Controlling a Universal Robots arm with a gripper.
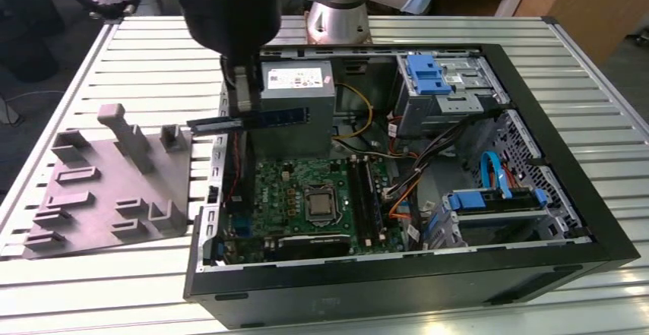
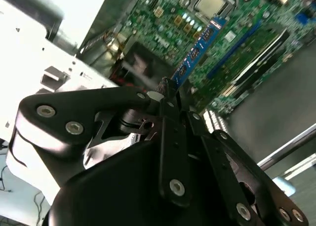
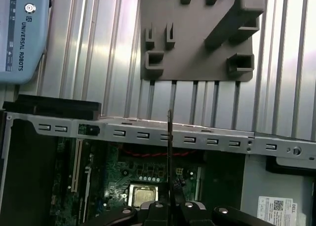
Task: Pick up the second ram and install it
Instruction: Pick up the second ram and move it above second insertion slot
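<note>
Exterior view, grip: we are seeing the pincer [image 1: 242, 113] clamping the second ram [image 1: 279, 115], held level over the case [image 1: 406, 270].
Slots: memory slots [image 1: 367, 198] are lying below the pincer, toward the exterior view's right.
Doing it well: we are judging that staying level and turning parallel to the slots matters most.
Counts: we are counting two sticks, one fixture plate [image 1: 102, 191], one processor socket [image 1: 321, 204].
</note>
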